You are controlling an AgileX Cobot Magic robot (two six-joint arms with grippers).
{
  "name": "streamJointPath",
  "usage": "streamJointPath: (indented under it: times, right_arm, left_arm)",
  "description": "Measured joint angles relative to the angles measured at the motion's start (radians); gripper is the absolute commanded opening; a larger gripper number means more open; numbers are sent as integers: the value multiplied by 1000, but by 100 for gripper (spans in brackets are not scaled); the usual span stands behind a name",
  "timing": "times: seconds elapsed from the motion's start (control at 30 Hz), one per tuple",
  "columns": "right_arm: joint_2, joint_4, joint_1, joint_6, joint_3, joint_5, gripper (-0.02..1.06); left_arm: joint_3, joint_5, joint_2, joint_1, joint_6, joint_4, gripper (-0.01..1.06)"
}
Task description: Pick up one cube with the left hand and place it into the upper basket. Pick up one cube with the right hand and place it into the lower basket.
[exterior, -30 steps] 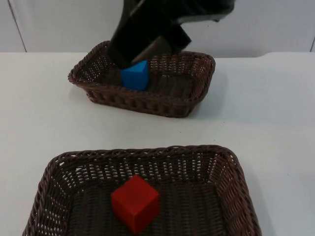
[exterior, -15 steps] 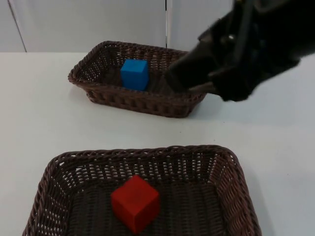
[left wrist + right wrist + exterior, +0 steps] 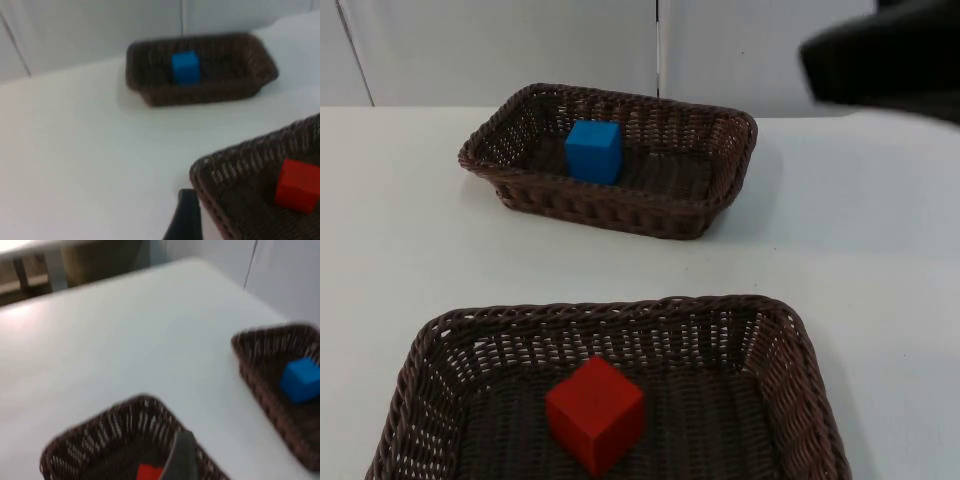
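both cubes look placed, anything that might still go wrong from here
Little seems left to fail. The blue cube lies in the upper basket, the red cube in the lower basket.

1. The right arm hangs blurred above the table's far right; a low sweep might clip the upper basket's rim.

2. The lower basket sits at the table's near edge, so a nudge might shift it.

We are reading no text, label, brand, number or sign on any surface across the three current views.
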Motion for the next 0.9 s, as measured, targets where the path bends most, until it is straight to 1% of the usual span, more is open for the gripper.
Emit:
streamJointPath:
  times: [0.1,0.17,0.23,0.33,0.37,0.47,0.53,0.57,0.67,0.7,0.77,0.83,0.87,0.9]
  right_arm:
    - [-106,2,0,9,4,25,65]
    - [-193,-8,0,11,4,63,65]
    - [-211,-13,0,11,4,68,65]
    - [-324,-53,0,14,4,153,65]
    - [-324,-53,0,14,4,153,65]
    - [-406,-82,0,19,4,253,65]
    - [-454,-111,0,42,4,313,65]
    - [-454,-111,0,42,4,313,65]
    - [-517,-170,0,119,4,398,65]
    - [-546,-200,0,157,4,444,65]
    - [-556,-210,0,171,4,459,65]
    - [-596,-253,0,219,4,513,65]
    - [-621,-276,0,253,4,556,65]
    - [-621,-276,0,253,4,556,65]
  left_arm:
    - [5,0,0,0,-22,20,69]
    - [5,7,0,0,-28,20,69]
    - [6,9,0,0,-29,20,69]
    - [14,33,0,0,-31,22,69]
    - [14,33,0,0,-31,22,69]
    - [26,43,0,0,-31,22,69]
    - [26,44,0,0,-31,24,69]
    - [26,44,0,0,-31,24,69]
    - [26,44,0,0,-31,24,69]
    - [26,44,0,0,-33,26,69]
    - [26,44,0,0,-33,28,69]
    - [26,44,0,0,-34,28,69]
    - [26,44,0,0,-34,28,69]
    - [26,44,0,0,-34,28,69]
